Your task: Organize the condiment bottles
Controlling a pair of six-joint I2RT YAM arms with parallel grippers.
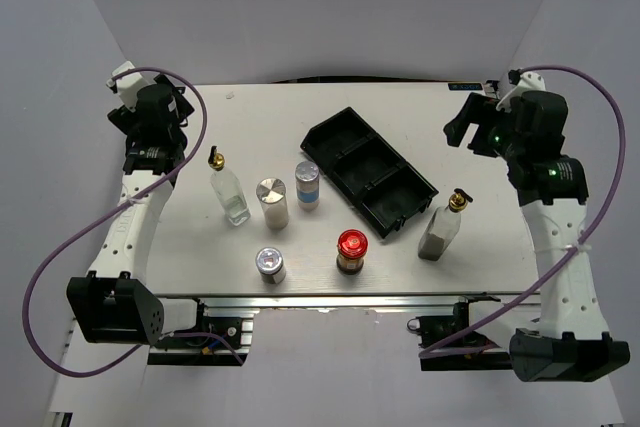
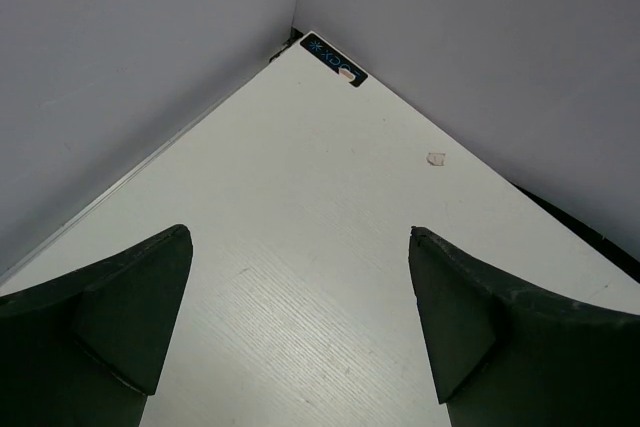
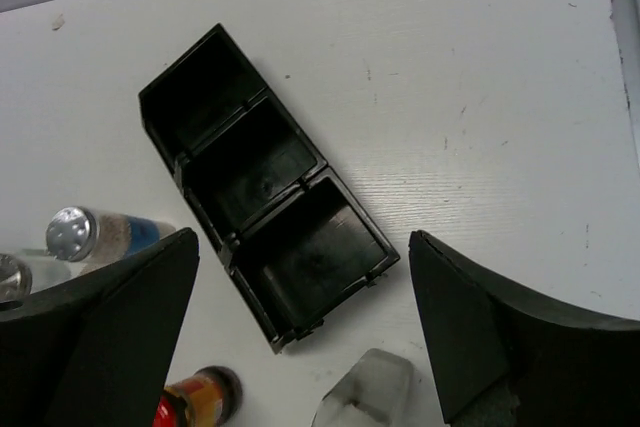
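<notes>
Six condiment bottles stand on the white table (image 1: 200, 237). A clear glass bottle with a gold spout (image 1: 229, 190) is at the left, a plain silver-capped shaker (image 1: 273, 203) and a blue-labelled shaker (image 1: 308, 185) beside it. A small silver-capped jar (image 1: 270, 264) and the red-lidded dark jar (image 1: 351, 251) stand nearer the front. A second gold-spout bottle (image 1: 441, 226) stands right of the black tray (image 1: 368, 169). My left gripper (image 1: 172, 107) is open over the far left corner. My right gripper (image 1: 462, 125) is open to the right of the tray (image 3: 262, 182), holding nothing.
The three-compartment tray lies diagonally with nothing in it. The right wrist view also shows the blue-labelled shaker (image 3: 100, 233), the red-lidded jar (image 3: 197, 398) and the second glass bottle (image 3: 368, 393). A small scrap (image 2: 435, 158) and a dark sticker (image 2: 333, 58) lie near the far left corner.
</notes>
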